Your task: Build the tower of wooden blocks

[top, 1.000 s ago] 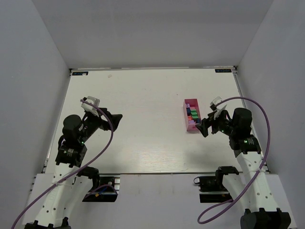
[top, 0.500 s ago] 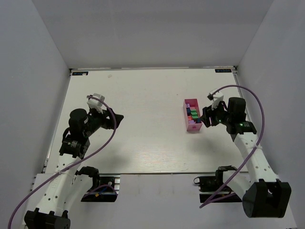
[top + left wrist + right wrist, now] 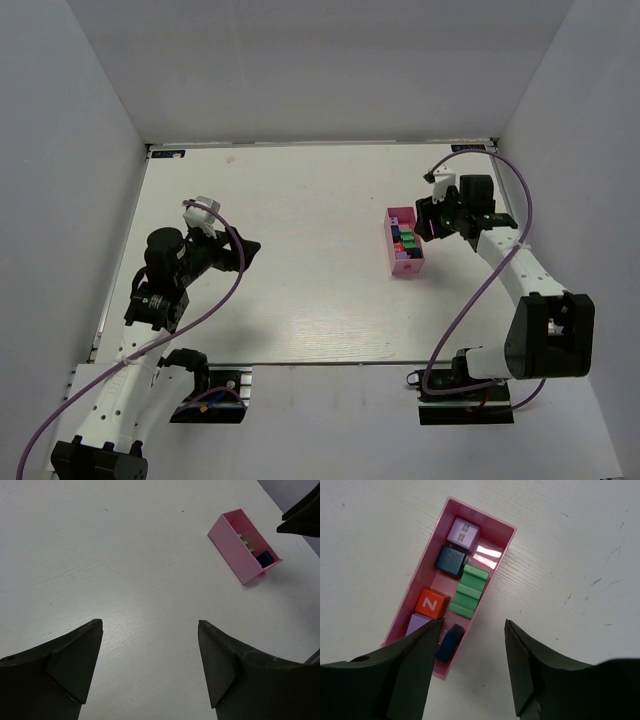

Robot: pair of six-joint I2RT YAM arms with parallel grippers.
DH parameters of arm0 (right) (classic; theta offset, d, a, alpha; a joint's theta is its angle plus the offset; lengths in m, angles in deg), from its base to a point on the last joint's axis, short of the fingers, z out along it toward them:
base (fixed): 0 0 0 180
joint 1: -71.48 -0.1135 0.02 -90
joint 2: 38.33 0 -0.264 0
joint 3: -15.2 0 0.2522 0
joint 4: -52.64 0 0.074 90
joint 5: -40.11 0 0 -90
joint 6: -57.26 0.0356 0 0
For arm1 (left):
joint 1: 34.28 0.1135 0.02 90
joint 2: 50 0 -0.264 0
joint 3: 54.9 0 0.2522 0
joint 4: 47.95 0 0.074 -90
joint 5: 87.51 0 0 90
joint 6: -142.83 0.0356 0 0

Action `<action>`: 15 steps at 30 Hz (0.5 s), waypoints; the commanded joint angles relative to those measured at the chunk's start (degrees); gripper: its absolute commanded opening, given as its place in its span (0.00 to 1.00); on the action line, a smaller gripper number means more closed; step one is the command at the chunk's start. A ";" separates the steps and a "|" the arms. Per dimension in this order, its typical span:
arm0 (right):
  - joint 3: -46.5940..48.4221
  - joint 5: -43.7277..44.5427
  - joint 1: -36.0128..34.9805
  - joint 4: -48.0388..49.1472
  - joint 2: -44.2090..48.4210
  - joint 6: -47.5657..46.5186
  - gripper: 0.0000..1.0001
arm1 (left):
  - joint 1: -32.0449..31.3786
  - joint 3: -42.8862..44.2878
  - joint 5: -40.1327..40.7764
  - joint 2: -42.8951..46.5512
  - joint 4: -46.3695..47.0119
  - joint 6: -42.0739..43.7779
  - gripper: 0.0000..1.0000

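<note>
The small painted blocks lie loose in a pink tray [image 3: 418,578], none stacked. In the right wrist view I see a lilac block [image 3: 463,532], a dark blue block [image 3: 451,560], green stepped blocks [image 3: 467,591], a red-orange "N" block [image 3: 432,603], a purple block [image 3: 417,625] and another dark blue block [image 3: 450,642]. My right gripper [image 3: 473,625] is open and empty above the tray's right edge; it shows beside the tray [image 3: 404,268] in the top view [image 3: 430,222]. My left gripper [image 3: 150,623] is open and empty over bare table, far left of the tray [image 3: 231,547].
The white table [image 3: 300,290] is enclosed by grey walls at the left, right and back. The right arm's purple cable [image 3: 470,300] loops over the table's right part. The left arm [image 3: 165,270] sits at the left side.
My right arm has swung toward the far side, bringing its gripper from the tray's near right corner to its right side. My left gripper moved slightly forward, then held still.
</note>
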 commanded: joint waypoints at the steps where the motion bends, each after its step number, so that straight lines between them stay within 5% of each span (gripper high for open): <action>1: 3.52 2.57 -1.18 1.98 -2.52 1.26 0.60 | -0.11 1.31 -1.18 0.22 -0.50 -0.76 0.87; 15: 7.83 11.71 -5.57 3.21 -14.47 3.90 0.56 | -0.11 1.31 -1.71 -0.31 -0.50 -1.29 0.87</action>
